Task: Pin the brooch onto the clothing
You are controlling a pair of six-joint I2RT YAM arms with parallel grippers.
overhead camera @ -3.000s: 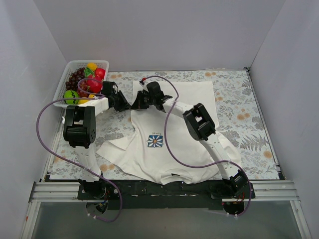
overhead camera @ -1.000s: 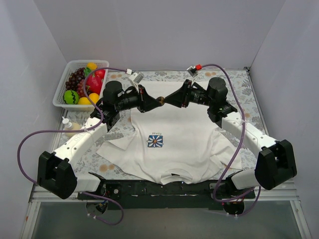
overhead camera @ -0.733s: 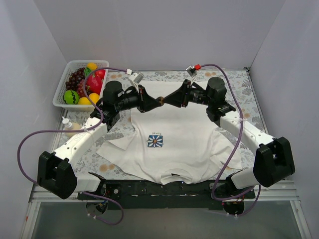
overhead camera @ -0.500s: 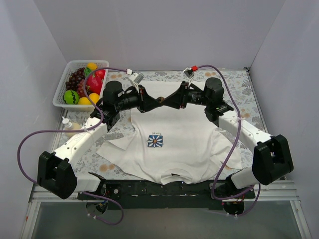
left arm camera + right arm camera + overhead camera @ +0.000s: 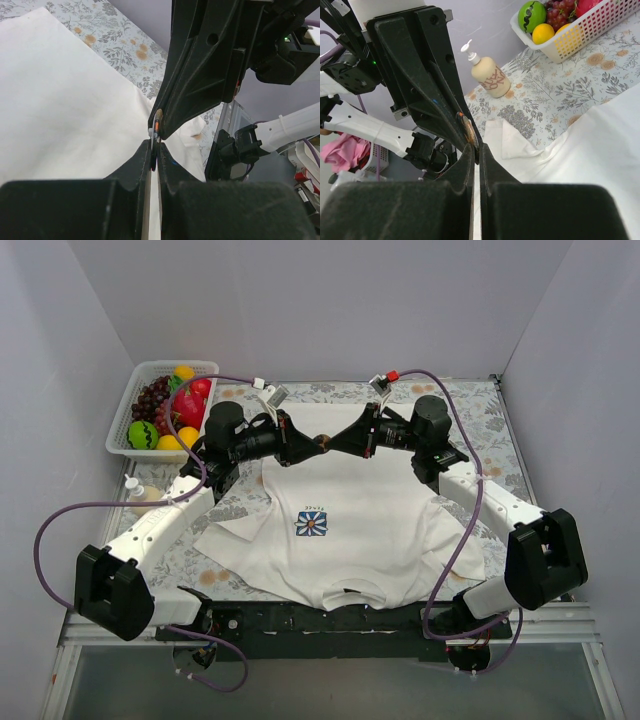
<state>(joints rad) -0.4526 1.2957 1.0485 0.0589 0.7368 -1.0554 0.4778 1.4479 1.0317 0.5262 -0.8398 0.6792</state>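
The white T-shirt (image 5: 380,530) lies flat on the floral mat, with its flower print (image 5: 311,524) at mid-chest and its neck label (image 5: 347,591) at the near edge. The tiny brooch (image 5: 322,443) hangs in the air over the shirt's far hem, between both grippers. My left gripper (image 5: 311,445) comes from the left and my right gripper (image 5: 334,444) from the right, tip to tip. In the left wrist view the brooch (image 5: 156,131) is edge-on, pinched at my left gripper (image 5: 155,148). In the right wrist view its orange edge (image 5: 468,129) sits in my right gripper (image 5: 474,149).
A white basket (image 5: 120,436) of toy fruit stands at the far left, also in the right wrist view (image 5: 580,35). A lotion bottle (image 5: 140,495) stands left of the shirt, also in the right wrist view (image 5: 489,75). Walls enclose three sides.
Three seconds ago both arms were folded together at the shirt's far left corner. Over the last second my right gripper edged left onto the brooch held by the left gripper, which stayed put.
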